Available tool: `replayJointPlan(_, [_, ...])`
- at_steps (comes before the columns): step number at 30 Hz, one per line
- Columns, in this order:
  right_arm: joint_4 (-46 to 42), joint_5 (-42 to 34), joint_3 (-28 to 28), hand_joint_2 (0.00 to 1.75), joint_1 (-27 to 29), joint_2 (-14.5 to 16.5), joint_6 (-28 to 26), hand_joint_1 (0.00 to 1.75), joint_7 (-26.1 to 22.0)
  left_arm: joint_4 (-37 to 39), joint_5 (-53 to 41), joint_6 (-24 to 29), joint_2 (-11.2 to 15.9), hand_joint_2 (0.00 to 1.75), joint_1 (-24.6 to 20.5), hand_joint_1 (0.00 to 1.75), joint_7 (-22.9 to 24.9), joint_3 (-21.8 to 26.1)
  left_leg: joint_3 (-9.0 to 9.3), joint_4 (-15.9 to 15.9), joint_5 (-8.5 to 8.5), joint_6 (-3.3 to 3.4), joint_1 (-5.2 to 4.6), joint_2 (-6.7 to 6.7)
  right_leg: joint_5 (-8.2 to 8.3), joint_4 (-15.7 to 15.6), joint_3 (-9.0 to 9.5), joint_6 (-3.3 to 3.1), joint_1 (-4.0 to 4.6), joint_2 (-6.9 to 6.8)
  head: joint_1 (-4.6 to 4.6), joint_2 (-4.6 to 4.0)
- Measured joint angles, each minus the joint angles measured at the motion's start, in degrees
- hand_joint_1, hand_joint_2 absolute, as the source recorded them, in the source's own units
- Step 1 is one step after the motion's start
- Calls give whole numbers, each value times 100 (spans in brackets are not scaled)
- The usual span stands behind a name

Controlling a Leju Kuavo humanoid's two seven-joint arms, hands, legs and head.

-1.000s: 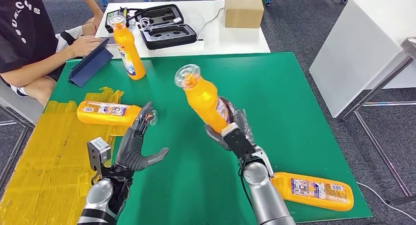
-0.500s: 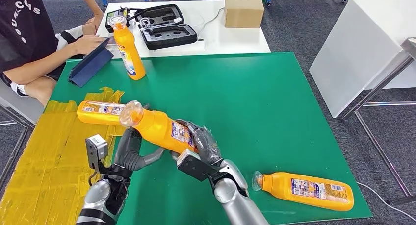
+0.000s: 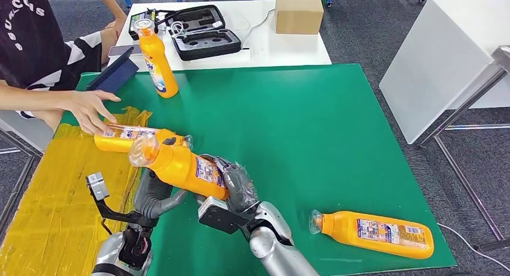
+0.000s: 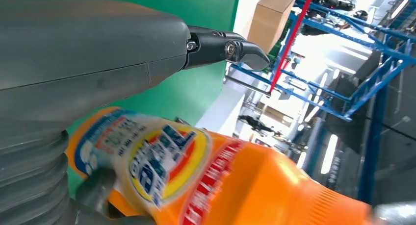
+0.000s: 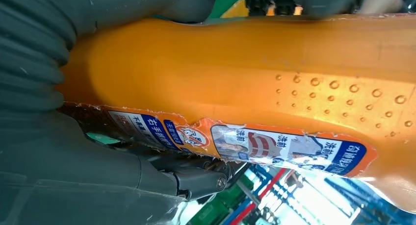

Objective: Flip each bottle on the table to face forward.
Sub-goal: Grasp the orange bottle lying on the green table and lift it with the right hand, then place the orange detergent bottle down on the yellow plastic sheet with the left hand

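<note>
My right hand (image 3: 236, 190) grips an orange bottle (image 3: 183, 166) by its lower body and holds it tilted over the green table (image 3: 313, 125), its clear cap up and to the left. The torn label shows in the right wrist view on the bottle (image 5: 245, 63), against my right hand (image 5: 39, 63). My left hand (image 3: 157, 195) is under the bottle. Its fingers (image 4: 225, 46) stretch straight past the bottle (image 4: 196, 186), unclosed. One bottle (image 3: 157, 62) stands upright at the back left. Another (image 3: 129, 138) lies at the left, and a third (image 3: 376, 233) lies at the front right.
A person sits at the left and rests a hand (image 3: 90, 110) on the left lying bottle. Yellow tape (image 3: 54, 192) covers the table's left end. A blue tablet case (image 3: 111, 74), a black case (image 3: 198, 32) and a cardboard box (image 3: 299, 11) lie beyond. A white table (image 3: 445, 53) stands right.
My right hand has swung its bottle from nearly upright down and left, onto my left hand. The person's hand has reached out to the left lying bottle.
</note>
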Motion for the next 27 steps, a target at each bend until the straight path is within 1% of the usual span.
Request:
replayJointPlan(9, [355, -71, 66, 175, -42, 0, 16, 175, -12, -22, 243, -118, 88, 175, 108, 0, -22, -21, 0, 0, 0, 0, -1, 0, 0, 0, 0, 0, -1, 0, 1, 0])
replayJointPlan(27, [634, -106, 79, 175, -52, 0, 20, 175, -28, -133, 248, -118, 97, 175, 153, 0, -60, -68, 0, 0, 0, 0, -1, 0, 0, 0, 0, 0, -1, 0, 1, 0])
